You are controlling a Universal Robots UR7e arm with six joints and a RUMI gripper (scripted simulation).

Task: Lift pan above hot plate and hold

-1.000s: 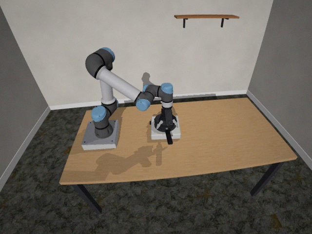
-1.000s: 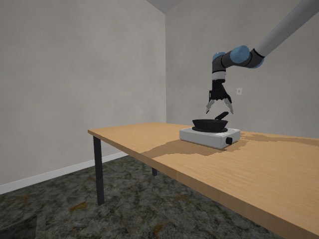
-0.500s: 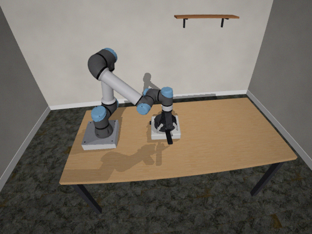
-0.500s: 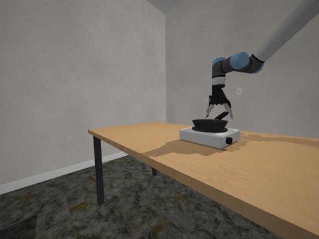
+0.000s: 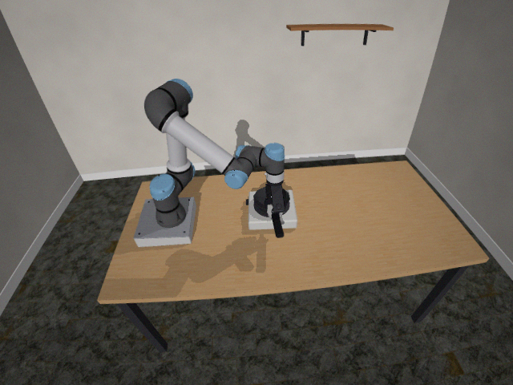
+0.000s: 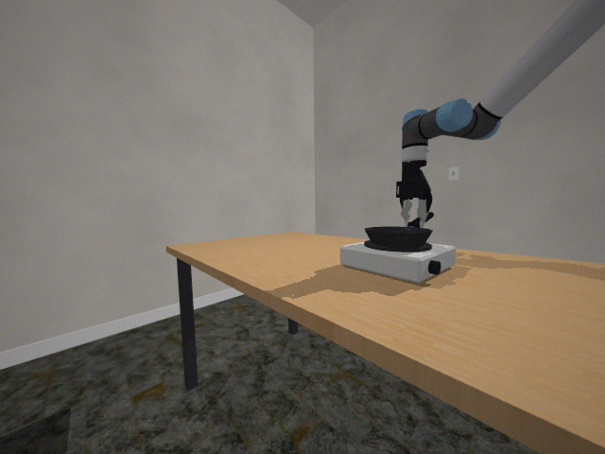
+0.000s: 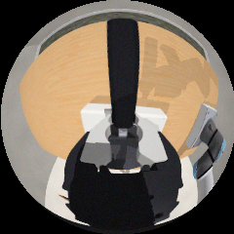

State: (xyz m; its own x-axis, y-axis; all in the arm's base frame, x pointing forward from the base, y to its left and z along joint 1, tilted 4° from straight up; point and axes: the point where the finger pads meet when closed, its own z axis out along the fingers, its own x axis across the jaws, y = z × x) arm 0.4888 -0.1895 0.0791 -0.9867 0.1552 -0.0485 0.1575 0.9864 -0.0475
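One arm (image 5: 199, 143) reaches from its base plate (image 5: 143, 239) at the table's (image 5: 373, 232) left end over to the hot plate (image 6: 390, 261), with its wrist pointing straight down. The gripper (image 6: 414, 218) is closed on the pan (image 6: 398, 237), pinching the black handle (image 7: 122, 73) where it joins the bowl. In the wrist view the fingers press in on the handle from both sides, and the rest of the handle runs on past them over the wood. The pan sits on the hot plate, its bowl resting on the dark burner ring. From the top view the handle sticks out past the plate's near edge. The plate's knob (image 6: 434, 267) faces the exterior camera. A wall shelf (image 5: 339, 27) hangs high on the back wall.
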